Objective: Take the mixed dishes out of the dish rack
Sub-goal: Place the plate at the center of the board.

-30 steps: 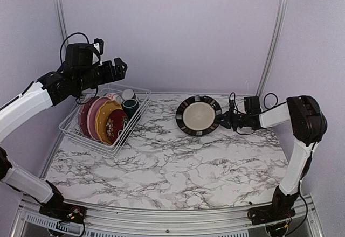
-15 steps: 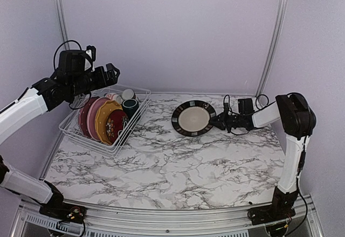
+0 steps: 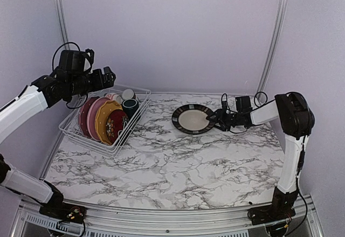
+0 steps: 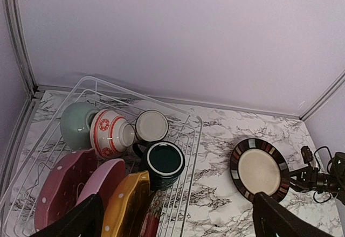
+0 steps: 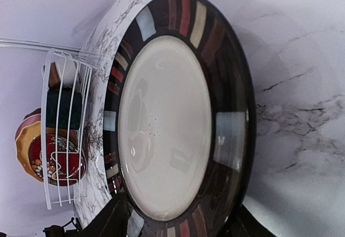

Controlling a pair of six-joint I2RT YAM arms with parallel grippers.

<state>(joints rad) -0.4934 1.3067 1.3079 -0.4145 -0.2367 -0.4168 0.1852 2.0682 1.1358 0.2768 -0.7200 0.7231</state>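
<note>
Dish rack [image 3: 87,141] is mostly loaded, one item out so far.

Striped plate [image 3: 193,119] lies flat on the table [image 3: 172,167], well right of the rack. The right gripper [image 3: 211,119] is low and level at the plate rim, on the side away from the rack. Its jaws stand apart either side of the rim, which reads as a release, not a grip.

Four plates [image 3: 102,119] stand on edge between the prongs at the rack's near end, so each rim is free to pinch. Green bowl [image 4: 75,123], dark mug [image 4: 164,159] and small cups [image 4: 151,125] crowd the rack's far end.

Left gripper [image 3: 109,76] hovers over the rack's far-left corner, jaws wide, empty. My guess is it's lining up the next pick.

Vs a second ago: the striped plate was tilted up, pinched by the right gripper, and now it's down. The left gripper has shifted slightly toward the rack's left side.
</note>
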